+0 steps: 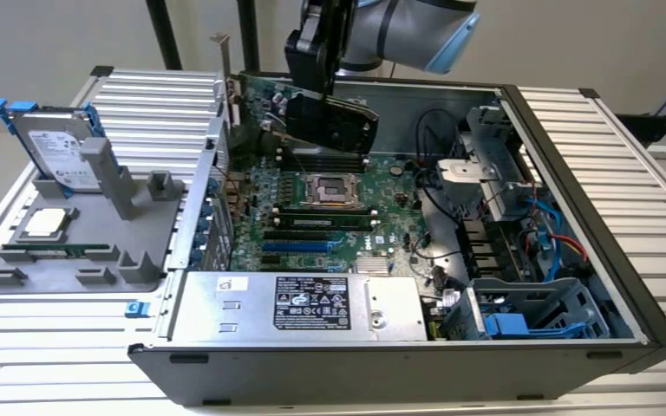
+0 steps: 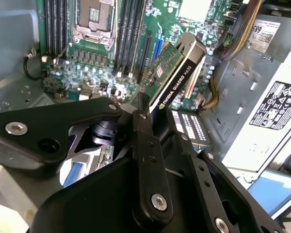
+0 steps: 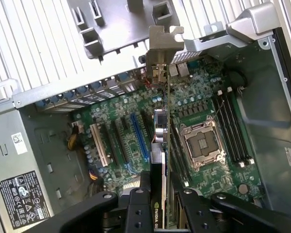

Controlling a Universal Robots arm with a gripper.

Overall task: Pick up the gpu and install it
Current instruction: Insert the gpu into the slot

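**Exterior view.** The black two-fingered tool point(image 1: 326, 87) of a grey-and-blue robot arm point(image 1: 408, 30) hangs over an open black-and-grey computer case point(image 1: 402, 368). The case lies on its side on a bench point(image 1: 32, 347) of ribbed aluminium slats. The tool is clamped on the gpu point(image 1: 336, 126), a flat rectangular card with a green circuit board on one face and a black cooler shroud on the other. A silver metal bracket point(image 1: 222, 61) closes one end of the card. The gpu is held on edge and tilted, raised over the far part of the green motherboard point(image 1: 310, 221), beyond the square silver processor socket point(image 1: 336, 188). Its bracket end points to the exterior view's left and stands higher than the case wall there.

A silver box-shaped power supply point(image 1: 298, 303) fills the near side of the case. On the bench at the exterior view's left, a grey moulded holder point(image 1: 136, 260) carries three parts:
- an upright silver hard drive in a blue frame point(image 1: 55, 143)
- a square silver processor chip point(image 1: 46, 223)
- a narrow green memory stick point(image 1: 62, 250)

**Second wrist view.** The fingers point(image 2: 141, 126) press on both faces of the gpu point(image 2: 177, 77) near the middle of its length.

**First wrist view.** The gpu point(image 3: 160, 145) is seen edge-on above the motherboard, between a long blue expansion slot point(image 3: 139, 138) and the processor socket point(image 3: 202, 143). The bracket point(image 3: 162, 43) lies by the case's slotted rear wall. The tool point(image 3: 160, 187) grips the card around its middle.
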